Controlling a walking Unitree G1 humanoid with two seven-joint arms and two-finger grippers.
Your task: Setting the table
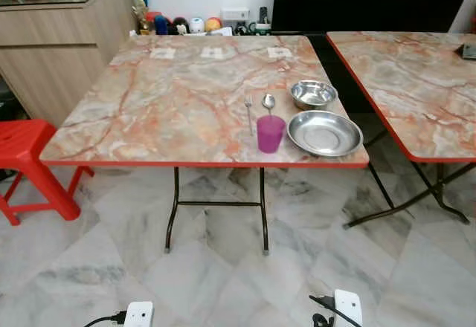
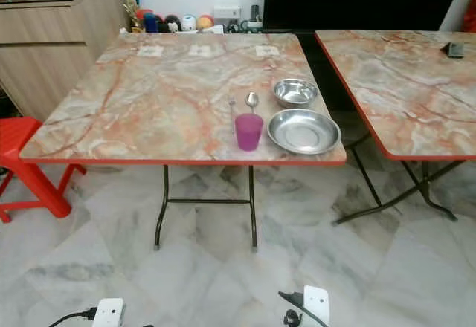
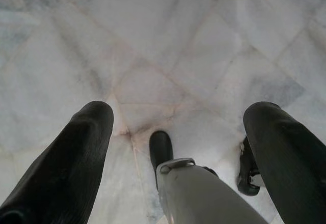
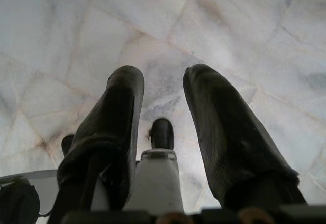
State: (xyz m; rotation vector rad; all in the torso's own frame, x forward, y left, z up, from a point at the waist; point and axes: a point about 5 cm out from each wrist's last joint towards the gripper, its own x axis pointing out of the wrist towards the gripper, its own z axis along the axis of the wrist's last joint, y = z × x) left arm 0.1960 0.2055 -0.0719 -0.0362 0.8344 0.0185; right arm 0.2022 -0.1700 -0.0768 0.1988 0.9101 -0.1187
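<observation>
On the marbled, red-edged folding table point(image 1: 171, 96), right of centre in the frame, a purple plastic cup point(image 1: 270, 133), a steel fork point(image 1: 249, 111) and spoon point(image 1: 268, 103), a small steel bowl point(image 1: 313, 94) and a wide steel plate point(image 1: 325, 133) cluster as one place setting near the front edge, apparently for a diner's reach. Left gripper point(image 3: 178, 127) and right gripper point(image 4: 163, 107) hang over the floor, fingers spread and empty.

text: none legible | labels: none legible | brands/numbers/signs: none legible

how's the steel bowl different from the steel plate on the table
The bowl is smaller and deeper; the plate is wider and shallow. The bowl sits farther back on the table, the plate at the near edge beside the purple cup. Both are shiny metal, round, upright and empty.
</observation>
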